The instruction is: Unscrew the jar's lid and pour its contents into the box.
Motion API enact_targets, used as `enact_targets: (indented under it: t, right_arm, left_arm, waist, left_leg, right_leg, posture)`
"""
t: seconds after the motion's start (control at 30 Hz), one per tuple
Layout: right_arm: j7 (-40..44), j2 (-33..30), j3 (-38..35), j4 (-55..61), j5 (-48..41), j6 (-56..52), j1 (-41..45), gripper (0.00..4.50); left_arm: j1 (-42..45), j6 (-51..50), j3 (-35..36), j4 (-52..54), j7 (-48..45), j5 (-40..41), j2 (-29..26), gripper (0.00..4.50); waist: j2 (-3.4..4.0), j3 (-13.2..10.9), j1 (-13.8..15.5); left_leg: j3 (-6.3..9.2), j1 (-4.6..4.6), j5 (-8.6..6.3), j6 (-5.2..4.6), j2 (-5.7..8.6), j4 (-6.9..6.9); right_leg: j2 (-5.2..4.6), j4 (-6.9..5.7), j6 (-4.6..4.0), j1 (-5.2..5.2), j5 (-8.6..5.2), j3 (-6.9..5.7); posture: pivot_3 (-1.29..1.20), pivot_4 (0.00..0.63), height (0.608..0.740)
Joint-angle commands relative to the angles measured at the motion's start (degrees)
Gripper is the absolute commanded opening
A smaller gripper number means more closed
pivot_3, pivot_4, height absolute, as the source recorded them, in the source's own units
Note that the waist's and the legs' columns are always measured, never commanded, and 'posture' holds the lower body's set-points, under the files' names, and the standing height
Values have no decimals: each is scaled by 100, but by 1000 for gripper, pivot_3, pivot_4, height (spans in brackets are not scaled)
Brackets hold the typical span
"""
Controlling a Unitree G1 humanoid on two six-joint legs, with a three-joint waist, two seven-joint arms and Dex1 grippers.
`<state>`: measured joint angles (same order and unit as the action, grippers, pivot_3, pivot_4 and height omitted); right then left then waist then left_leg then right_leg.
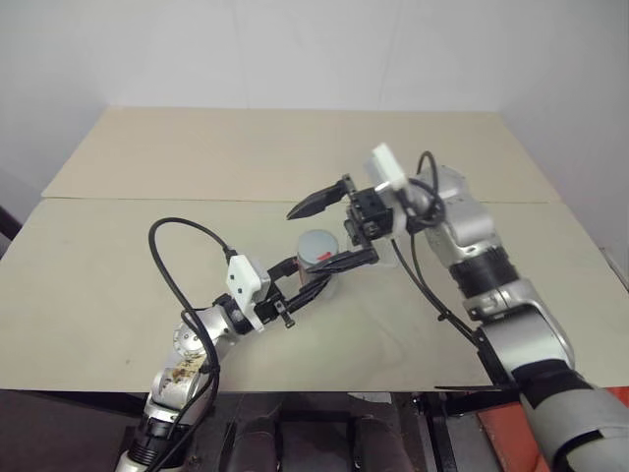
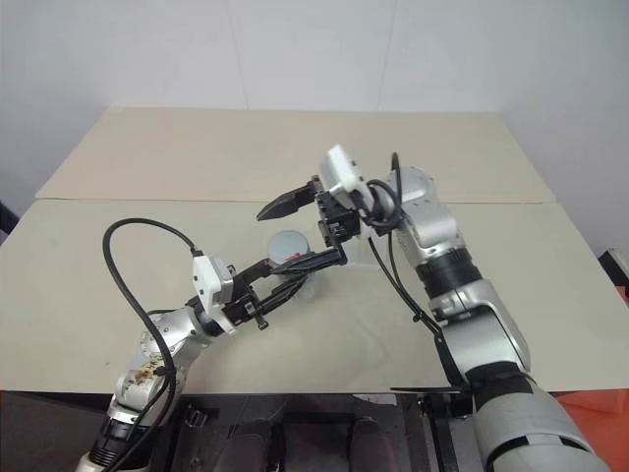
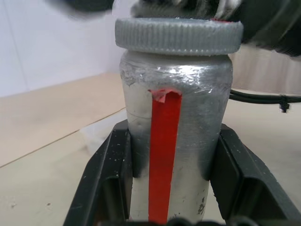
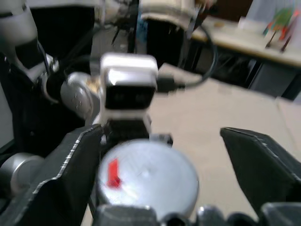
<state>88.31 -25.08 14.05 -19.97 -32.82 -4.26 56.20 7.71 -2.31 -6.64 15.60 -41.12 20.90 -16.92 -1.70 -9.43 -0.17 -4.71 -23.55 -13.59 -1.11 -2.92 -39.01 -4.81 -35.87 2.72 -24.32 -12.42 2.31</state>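
Note:
My left gripper [image 1: 316,280] is shut on the jar [image 3: 174,117], a silver-grey cylinder with a vertical red stripe, held upright above the table. The grey ribbed lid [image 3: 178,35] sits on top of the jar. It carries a small red mark [image 4: 113,173]. My right gripper [image 1: 330,234] comes in from the right and stands open, with one black finger [image 4: 70,174] close beside the lid and the other finger [image 4: 261,165] well clear of it. The contents are hidden inside the jar. A pale translucent shape [image 3: 99,134] on the table beside the jar may be the box.
The tan table [image 1: 118,295] has a seam [image 1: 147,200] running across it, with a second board behind. A black cable [image 1: 177,256] loops off my left wrist. A white wall stands behind the table.

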Motion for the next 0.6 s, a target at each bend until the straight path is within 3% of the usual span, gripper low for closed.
enact_targets:
  t: [0.03, 0.17, 0.3, 0.43, 0.6]
  right_arm:
    - [-954, -287, -678, 1477, -159, -497, -652, 4464]
    - [-2624, -404, -1107, 3118, -73, -1382, -1553, 4464]
    - [-4673, 11, -1297, 4644, -18, -2394, -2235, 4464]
    - [-6124, 393, -668, 5527, 903, -3028, -2601, 4464]
    - [-7061, 937, 189, 5611, 1883, -3053, -2813, 4464]
  left_arm:
    - [-38, 329, 121, -115, 228, -197, 111, 1886]
    - [82, 539, 161, -432, 644, -544, 324, 1886]
    - [322, 691, 236, -713, 1148, -882, 559, 1886]
    - [497, 849, 264, -891, 1383, -1047, 695, 1886]
    - [589, 936, 194, -1009, 1409, -1116, 740, 1886]
  waist:
    - [0, 0, 9]
    - [0, 0, -5]
    - [0, 0, -46]
    - [-1, 0, -62]
    - [-1, 0, -66]
  left_leg:
    - [-2, 1, 0, 0, 1, 0]
    - [-2, 1, 0, 0, 3, 1]
    - [0, 2, 0, 1, 2, 1]
    - [-1, 1, 0, 1, 6, 1]
    - [0, -1, 1, 1, 7, 0]
  right_leg:
    - [-2, -2, 0, -1, 0, 0]
    - [-4, -6, -1, -4, 0, 1]
    - [-3, -11, -1, -6, 1, 2]
    - [-3, -8, -1, -5, 1, 4]
    - [-1, -7, 0, -6, 0, 4]
  posture:
    - [0, 150, 740]
    - [0, 150, 740]
    - [0, 150, 740]
    - [0, 150, 740]
    - [0, 150, 740]
